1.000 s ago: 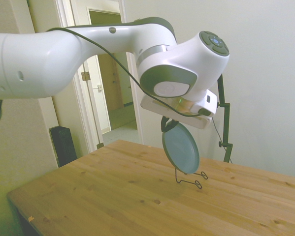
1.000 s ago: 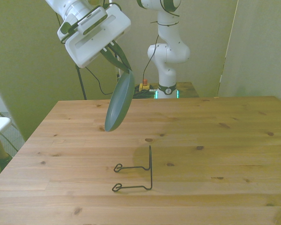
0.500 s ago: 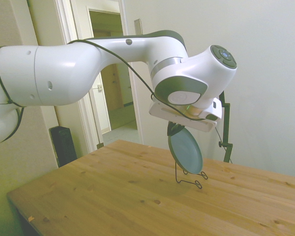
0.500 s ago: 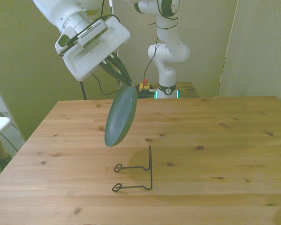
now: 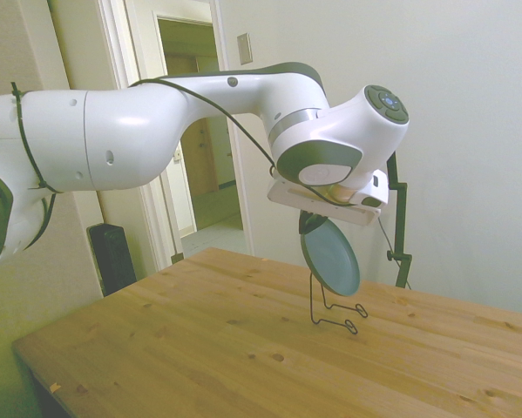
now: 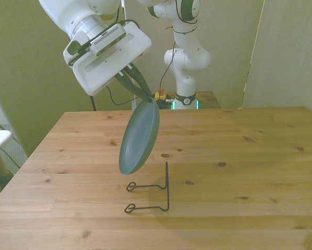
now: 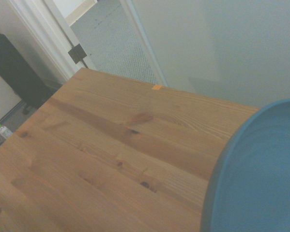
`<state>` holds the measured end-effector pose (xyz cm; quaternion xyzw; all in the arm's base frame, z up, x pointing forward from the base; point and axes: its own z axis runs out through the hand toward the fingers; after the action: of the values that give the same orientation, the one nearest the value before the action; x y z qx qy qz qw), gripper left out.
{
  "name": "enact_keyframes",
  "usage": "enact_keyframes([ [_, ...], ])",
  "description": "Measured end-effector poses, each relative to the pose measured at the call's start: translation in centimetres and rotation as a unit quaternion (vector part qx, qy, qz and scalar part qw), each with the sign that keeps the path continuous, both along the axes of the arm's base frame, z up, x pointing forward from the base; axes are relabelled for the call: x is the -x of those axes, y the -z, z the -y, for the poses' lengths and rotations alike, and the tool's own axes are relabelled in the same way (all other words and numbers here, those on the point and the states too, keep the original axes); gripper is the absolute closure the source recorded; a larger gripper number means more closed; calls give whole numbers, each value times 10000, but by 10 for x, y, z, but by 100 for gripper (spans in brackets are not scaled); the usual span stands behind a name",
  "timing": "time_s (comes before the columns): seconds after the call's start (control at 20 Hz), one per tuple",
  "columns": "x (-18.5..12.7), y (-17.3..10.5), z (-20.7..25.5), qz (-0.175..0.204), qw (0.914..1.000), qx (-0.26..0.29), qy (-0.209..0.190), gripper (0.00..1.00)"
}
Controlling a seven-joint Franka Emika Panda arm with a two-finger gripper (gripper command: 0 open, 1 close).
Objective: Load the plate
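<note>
Wooden worktop [image 6: 239, 156] is nearly bare, with only a thin black wire rack [image 6: 154, 192] standing on it toward the near edge. From my remote seat I see the fingers [image 6: 136, 83] closed on the upper rim of the plate [image 6: 139, 138], which hangs on its edge in the air, tilted, above and a little behind the rack in the front view. In the side view the plate [image 5: 330, 259] is just over the rack's upright [image 5: 317, 300], but I cannot tell if they touch. The wrist view shows only the plate's rim [image 7: 261, 174] over the wood. I judge the pickup and carry are done; what is left is to lower the plate into the rack and release it.
</note>
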<state>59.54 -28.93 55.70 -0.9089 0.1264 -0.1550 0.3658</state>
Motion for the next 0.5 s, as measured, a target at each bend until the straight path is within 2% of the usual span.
enact_keyframes([
  [0.5, -5, 15, -7, -1, 9999, -147, 14, 100],
])
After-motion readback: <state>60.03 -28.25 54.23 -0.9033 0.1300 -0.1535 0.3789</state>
